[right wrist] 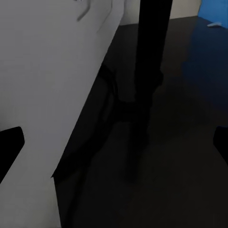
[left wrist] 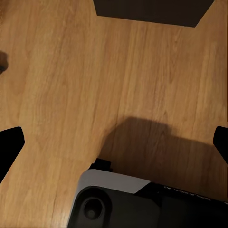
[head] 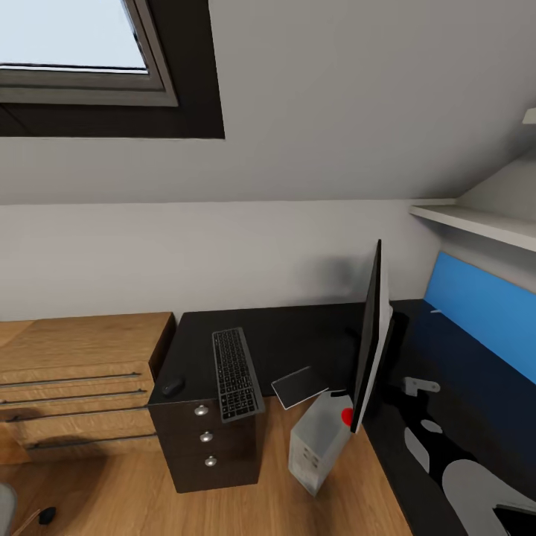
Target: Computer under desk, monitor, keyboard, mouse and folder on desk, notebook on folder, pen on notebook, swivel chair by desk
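the head view looks down on the black top of the desk [head: 298, 335], which runs from the centre of the frame to the lower right. the monitor [head: 370, 350] stands on the desk, right of centre, seen almost from its edge, with a red dot at its lower corner. the keyboard [head: 236, 374] lies on the desk in the centre left, its near end reaching a little over the front edge above the dark drawer unit [head: 208, 447]. the mouse [head: 173, 386] lies on the desk just beside the keyboard, on its left. the notebook [head: 298, 386] is right of the keyboard, at the desk edge, and looks tilted. the computer [head: 320, 443] is in the lower centre, leaning, over the wood floor [head: 246, 514] beside the drawer unit and below the monitor's corner. the blue back panel [head: 484, 305] is at the right. light oak drawers [head: 74, 387] fill the left side, and a skylight [head: 82, 45] is in the upper left.

in the left wrist view, the left gripper [left wrist: 114, 142] is released: its dark fingertips [left wrist: 9, 147] sit at the two side edges, wide apart, over the wood floor. in the right wrist view, the right gripper [right wrist: 114, 147] is also released, its fingertips [right wrist: 9, 149] far apart, near the monitor's black stand [right wrist: 149, 61] on the desk top.
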You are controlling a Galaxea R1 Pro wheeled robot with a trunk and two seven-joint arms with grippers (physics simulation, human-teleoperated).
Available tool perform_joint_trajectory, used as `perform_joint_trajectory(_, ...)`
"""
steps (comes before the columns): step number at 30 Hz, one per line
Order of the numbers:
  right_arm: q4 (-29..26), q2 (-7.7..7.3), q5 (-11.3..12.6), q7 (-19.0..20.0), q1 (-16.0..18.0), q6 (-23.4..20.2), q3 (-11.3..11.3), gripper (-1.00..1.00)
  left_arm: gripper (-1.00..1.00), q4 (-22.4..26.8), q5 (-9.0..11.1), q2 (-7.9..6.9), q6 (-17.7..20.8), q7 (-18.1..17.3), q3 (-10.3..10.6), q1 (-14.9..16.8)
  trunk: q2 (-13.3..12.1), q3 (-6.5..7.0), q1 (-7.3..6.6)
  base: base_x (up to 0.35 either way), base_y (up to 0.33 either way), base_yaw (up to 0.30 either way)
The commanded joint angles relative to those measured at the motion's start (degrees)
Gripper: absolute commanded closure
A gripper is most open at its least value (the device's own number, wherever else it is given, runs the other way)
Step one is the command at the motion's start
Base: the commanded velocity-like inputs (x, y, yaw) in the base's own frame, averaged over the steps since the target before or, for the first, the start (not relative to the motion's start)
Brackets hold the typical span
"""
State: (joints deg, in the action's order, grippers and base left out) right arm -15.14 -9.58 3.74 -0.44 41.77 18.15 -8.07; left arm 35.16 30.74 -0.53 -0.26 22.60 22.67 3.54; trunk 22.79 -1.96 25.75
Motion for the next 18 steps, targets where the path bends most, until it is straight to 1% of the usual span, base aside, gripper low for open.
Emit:
perform_joint_trajectory(1, 0.1, -0.03, 0.4, -0.1, 0.1, 0.2, 0.1, -1.0, -1.0, 0.1, 0.4, -0.04, 0.0, 0.5, 0.4, 0.1, 0.1, -0.13, 0.04, 0.0, 0.0, 0.003)
perform_joint_trajectory(18, 0.1, -0.24, 0.4, -0.1, 0.1, 0.2, 0.1, -1.0, -1.0, 1.0, 0.6, 0.09, 0.0, 0.5, 0.4, 0.1, 0.1, -0.13, 0.04, 0.0, 0.0, 0.0)
